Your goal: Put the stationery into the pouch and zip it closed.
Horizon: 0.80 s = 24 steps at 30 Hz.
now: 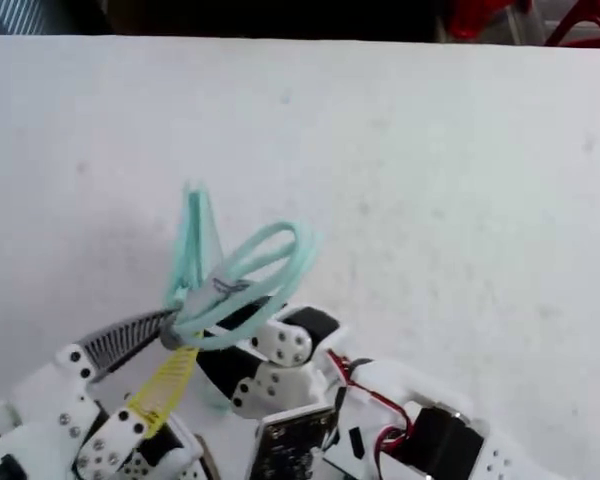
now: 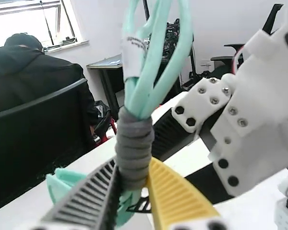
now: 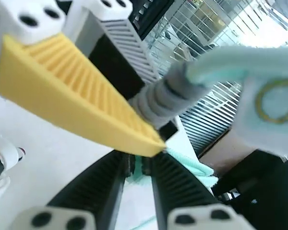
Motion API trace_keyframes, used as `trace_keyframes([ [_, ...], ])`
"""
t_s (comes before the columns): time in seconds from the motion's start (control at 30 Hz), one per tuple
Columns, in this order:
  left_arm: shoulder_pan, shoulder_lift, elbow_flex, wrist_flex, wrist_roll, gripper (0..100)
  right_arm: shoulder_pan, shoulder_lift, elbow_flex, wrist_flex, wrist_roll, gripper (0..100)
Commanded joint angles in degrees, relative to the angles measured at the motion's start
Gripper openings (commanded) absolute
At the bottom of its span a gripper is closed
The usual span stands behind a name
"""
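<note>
Just below the grey wrap (image 1: 170,337), the left arm (image 1: 40,398) and the right arm (image 1: 390,385) are running off the high view's edge. Under that wrap, a teal thing (image 2: 62,181) is hiding mostly behind the fingers of the left gripper (image 2: 134,165), so you are not getting enough to tell what it is.

I am looking into what seems to be an office workroom: a white counter (image 1: 400,150) is carrying the rig, a desk (image 2: 104,62) is standing beside a bright window (image 2: 29,19), an office chair (image 2: 234,47) is waiting by the wall, and wire-grid racks (image 3: 211,31) are holding things beyond the counter.
</note>
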Motion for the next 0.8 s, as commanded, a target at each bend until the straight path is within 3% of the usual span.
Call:
trace_keyframes([
  [0.0,3.5,-0.5,-7.9,3.3,0.6,2,3.6,8.0,3.3,-2.4,0.7,1.7],
  [0.3,3.6,-0.5,-9.5,7.7,0.3,2,10.9,19.6,3.3,-13.2,0.7,1.7],
  [0.47,3.5,-0.4,-18.3,9.3,0.3,2,14.8,22.3,3.3,-16.9,0.6,1.7],
  [0.77,3.2,-0.3,-20.1,12.8,-0.1,2,16.1,24.6,3.3,-18.9,0.2,1.7],
])
